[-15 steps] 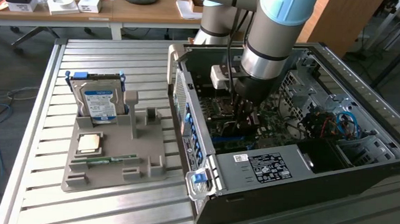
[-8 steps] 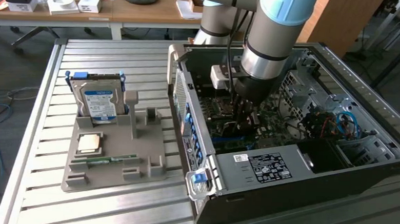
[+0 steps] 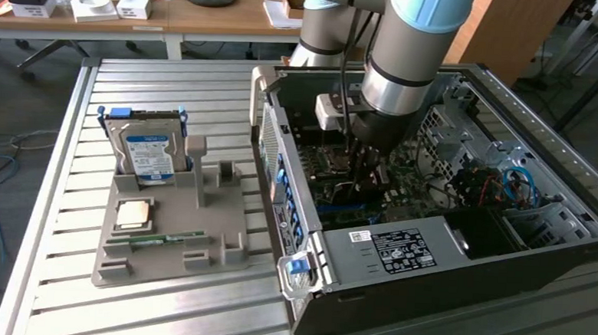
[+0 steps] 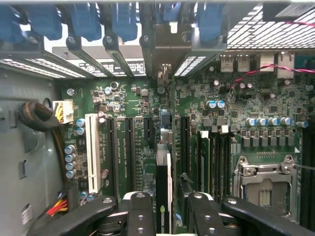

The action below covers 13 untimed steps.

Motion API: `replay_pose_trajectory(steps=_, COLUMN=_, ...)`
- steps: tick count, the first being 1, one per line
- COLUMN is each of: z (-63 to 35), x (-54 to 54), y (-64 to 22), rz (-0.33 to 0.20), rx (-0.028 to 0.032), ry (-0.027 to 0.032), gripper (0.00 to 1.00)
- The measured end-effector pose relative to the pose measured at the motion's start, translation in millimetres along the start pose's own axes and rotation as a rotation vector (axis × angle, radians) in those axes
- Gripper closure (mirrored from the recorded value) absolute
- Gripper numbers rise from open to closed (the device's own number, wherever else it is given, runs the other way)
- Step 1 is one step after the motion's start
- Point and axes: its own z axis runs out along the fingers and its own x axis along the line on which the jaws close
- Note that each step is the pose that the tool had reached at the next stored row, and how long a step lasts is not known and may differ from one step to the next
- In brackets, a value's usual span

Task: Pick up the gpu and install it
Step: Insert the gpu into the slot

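Reaches steeply downward, wrist vertical, pincer pointing straight down; black fingers held part open, with a thin edge-on card between them.

One arm, one open computer case, one hard drive, one grey holder tray, one gpu.

A silver hard drive stands upright in a grey holder beside the open computer case.
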Motion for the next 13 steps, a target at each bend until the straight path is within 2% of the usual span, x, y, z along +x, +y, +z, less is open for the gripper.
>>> replay_pose_trajectory(steps=5, z=-15.9, x=-0.3, y=-0.1, rz=0.000, rx=0.0000, ry=0.0001, gripper=0.67)
replay_pose_trajectory(steps=13, z=-48.0, x=-0.9, y=-0.4, rz=0.000, rx=0.0001, ry=0.0000, gripper=0.67)
